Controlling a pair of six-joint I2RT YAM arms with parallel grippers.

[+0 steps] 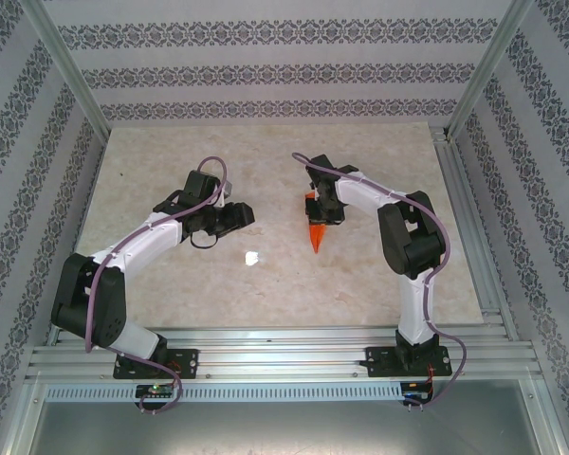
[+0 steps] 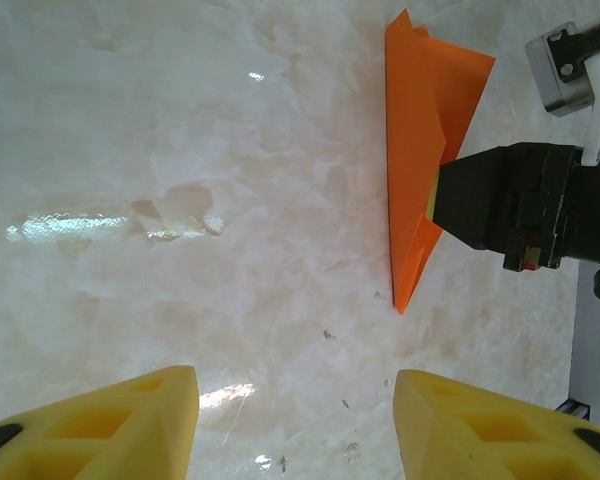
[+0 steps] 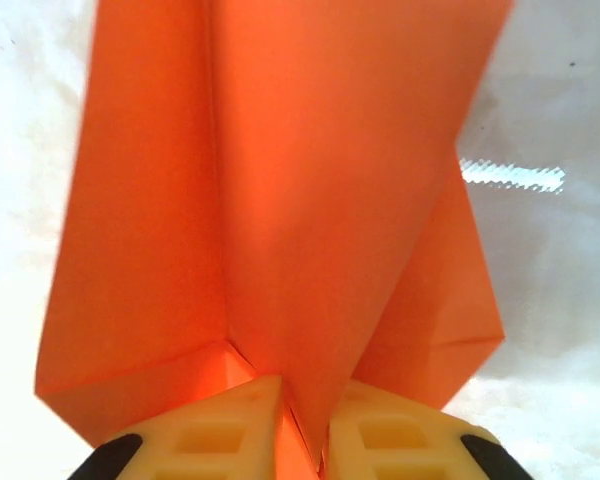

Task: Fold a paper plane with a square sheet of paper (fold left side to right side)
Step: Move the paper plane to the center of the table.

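The left claw (image 1: 233, 217) is hovering left of the tabletop's (image 1: 171, 275) middle. Its two yellow fingers (image 2: 130, 420), blocky with hollow pockets, are standing wide apart with only bare surface between them. The tabletop is showing a pale, glossy marble pattern, and light is glinting off it in streaks. Just right of the middle, the paper plane (image 1: 316, 234) is showing as a narrow orange dart. Its long axis is running from the far edge toward the near edge, and its sharp tip is pointing at the near edge. In the left wrist view the paper is looking thin, smooth and unmarked, with crisp creases and overlapping flaps that are tapering to the point. The right claw (image 1: 322, 210), black in body, is reaching over the plane's wider far end. In the right wrist view its yellow fingers (image 3: 220, 435) are sitting close together and opening around the raised centre fold of the paper. The side flaps are spreading out flat to either side of that fold.
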